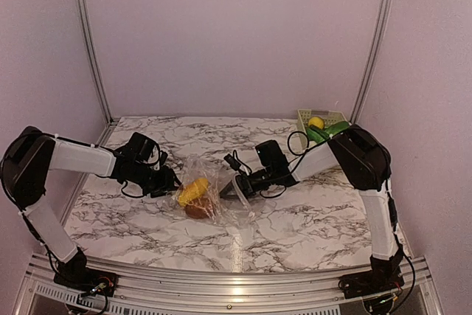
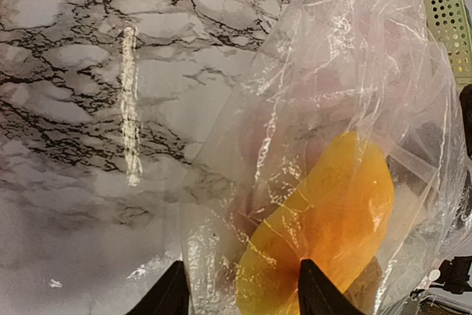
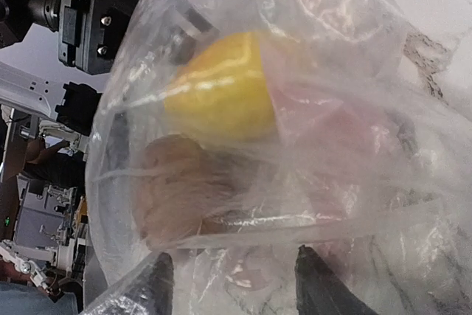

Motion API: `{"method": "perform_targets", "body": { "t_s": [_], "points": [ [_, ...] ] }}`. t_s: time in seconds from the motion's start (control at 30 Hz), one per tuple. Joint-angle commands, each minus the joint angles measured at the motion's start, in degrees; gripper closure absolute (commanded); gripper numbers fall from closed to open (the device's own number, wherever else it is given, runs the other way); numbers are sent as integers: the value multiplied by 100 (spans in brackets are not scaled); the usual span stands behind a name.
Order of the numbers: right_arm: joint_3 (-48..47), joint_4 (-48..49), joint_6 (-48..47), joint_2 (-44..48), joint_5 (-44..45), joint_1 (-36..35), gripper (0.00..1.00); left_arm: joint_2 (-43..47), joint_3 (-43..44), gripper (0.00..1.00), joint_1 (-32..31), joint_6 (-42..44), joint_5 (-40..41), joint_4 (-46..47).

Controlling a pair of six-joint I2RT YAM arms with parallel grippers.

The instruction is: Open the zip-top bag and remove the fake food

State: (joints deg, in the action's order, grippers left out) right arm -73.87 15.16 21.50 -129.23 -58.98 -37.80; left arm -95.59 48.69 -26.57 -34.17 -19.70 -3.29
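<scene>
The clear zip-top bag (image 1: 200,191) lies crumpled mid-table between both arms. Inside it are two pieces of fake food, a yellow-orange piece (image 1: 193,191) and a brown round piece (image 1: 198,209). My left gripper (image 1: 171,182) is at the bag's left side and stands open; in the left wrist view, bag film (image 2: 332,71) and the yellow-orange piece (image 2: 332,219) fill the gap of this gripper (image 2: 243,296). My right gripper (image 1: 228,191) is open at the bag's right side. In its wrist view, the gripper (image 3: 236,285) straddles film just short of the whitish zip strip (image 3: 295,223), the brown piece (image 3: 177,189) and the yellow piece (image 3: 221,86).
A pale green slatted basket (image 1: 330,116) stands at the back right corner holding a yellow lemon (image 1: 316,122) and green pieces (image 1: 328,132). Its perforated rim (image 2: 446,12) shows beyond the bag in the left wrist view. Walls close in the table at the back and sides.
</scene>
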Motion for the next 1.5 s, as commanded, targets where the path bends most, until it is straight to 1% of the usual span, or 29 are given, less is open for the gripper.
{"method": "perform_targets", "body": {
  "t_s": [0.0,0.07,0.17,0.27,0.33,0.43,0.5,0.57,0.6,0.67,0.73,0.77,0.93,1.07,1.2,1.27,1.47],
  "points": [
    [-145,-385,-321,124,-24,-115,43,-409,165,64,-362,-90,-269,34],
    [-131,-407,-393,185,-26,-136,40,-590,254,74,-494,-241,-378,260],
    [-125,-510,-503,259,37,-161,37,-859,545,79,-687,-319,-454,487],
    [-180,-564,-419,275,141,-159,33,-1122,878,82,-892,-226,-488,501],
    [-294,-616,-338,275,169,-166,29,-1247,1042,82,-1010,-180,-523,544],
    [-477,-759,-213,218,229,-174,27,-1364,1209,82,-1173,-97,-567,690],
    [-572,-841,-118,205,257,-167,24,-1466,1389,84,-1266,11,-482,526],
    [-645,-1089,-96,252,357,-166,16,-1550,1493,86,-1327,46,-443,439],
    [-636,-1222,-118,319,452,-171,15,-1546,1502,87,-1337,70,-390,404],
    [-522,-1464,-203,541,743,-150,14,-1475,1436,92,-1335,51,-202,345],
    [-382,-1766,-259,772,1003,-75,18,-1374,1299,99,-1309,11,-39,338],
    [-308,-1906,-260,913,1147,-20,20,-1304,1210,100,-1307,9,47,340],
    [-105,-2476,-281,1274,1371,217,22,-1031,1018,100,-1327,91,342,370],
    [-535,-3040,-266,1132,1442,119,22,-1161,1361,100,-1459,401,385,151],
    [-970,-3356,-156,820,1423,-45,22,-1394,1627,100,-1606,358,271,242],
    [-1059,-3356,-74,719,1439,-81,21,-1475,1663,100,-1682,295,178,465],
    [-1298,-3279,152,454,1364,-110,16,-1805,2147,100,-1895,452,185,489]
  ]
}}
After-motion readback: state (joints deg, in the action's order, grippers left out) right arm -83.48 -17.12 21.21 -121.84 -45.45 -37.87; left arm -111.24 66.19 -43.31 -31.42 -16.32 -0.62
